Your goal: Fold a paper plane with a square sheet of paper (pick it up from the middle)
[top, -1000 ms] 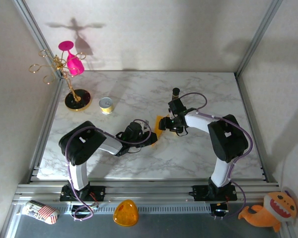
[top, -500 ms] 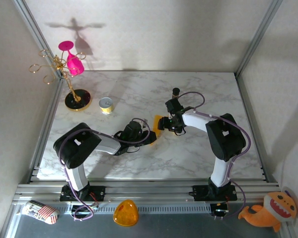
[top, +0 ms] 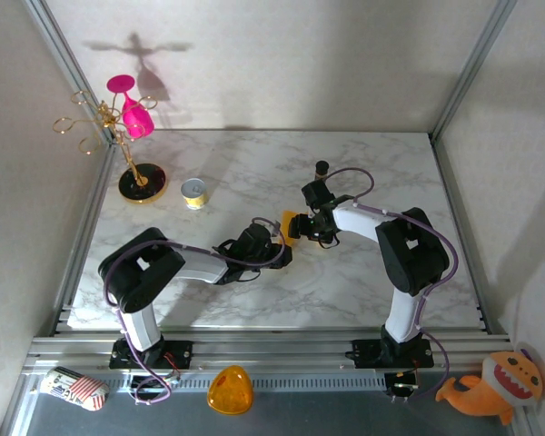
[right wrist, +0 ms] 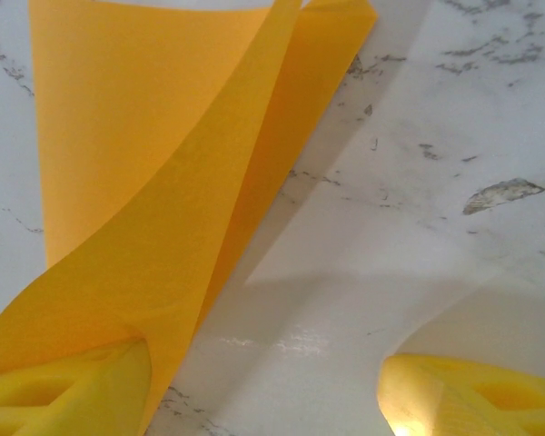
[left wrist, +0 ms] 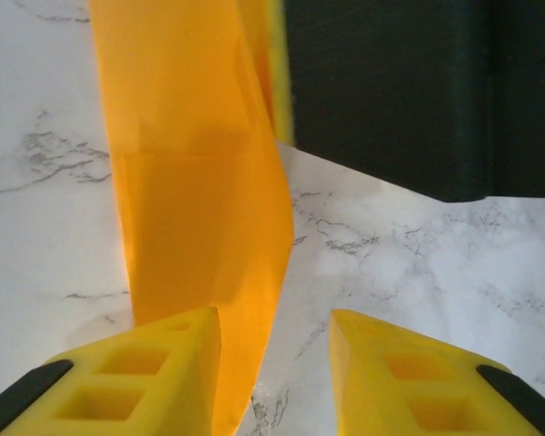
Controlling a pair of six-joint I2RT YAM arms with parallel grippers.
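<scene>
The square sheet of paper (top: 292,223) is thin orange-yellow paper, folded over and creased, lying mid-table between the two grippers. In the left wrist view the paper (left wrist: 195,182) runs down along the inner face of the left finger, and my left gripper (left wrist: 274,318) stands open with bare marble across the rest of the gap. In the right wrist view a lifted flap of the paper (right wrist: 145,163) drapes over the left finger, and my right gripper (right wrist: 265,359) is wide open. Seen from above, the left gripper (top: 280,245) and right gripper (top: 302,227) nearly meet at the paper.
A small yellow tin (top: 193,192) and a gold rack with a pink glass (top: 132,136) stand at the back left. A small dark post (top: 322,168) rises behind the right gripper. An orange dome (top: 230,391) and a plush toy (top: 495,386) lie off the table's front.
My left gripper has turned and opened a little wider at the paper. The right gripper has kept still, staying at the paper.
</scene>
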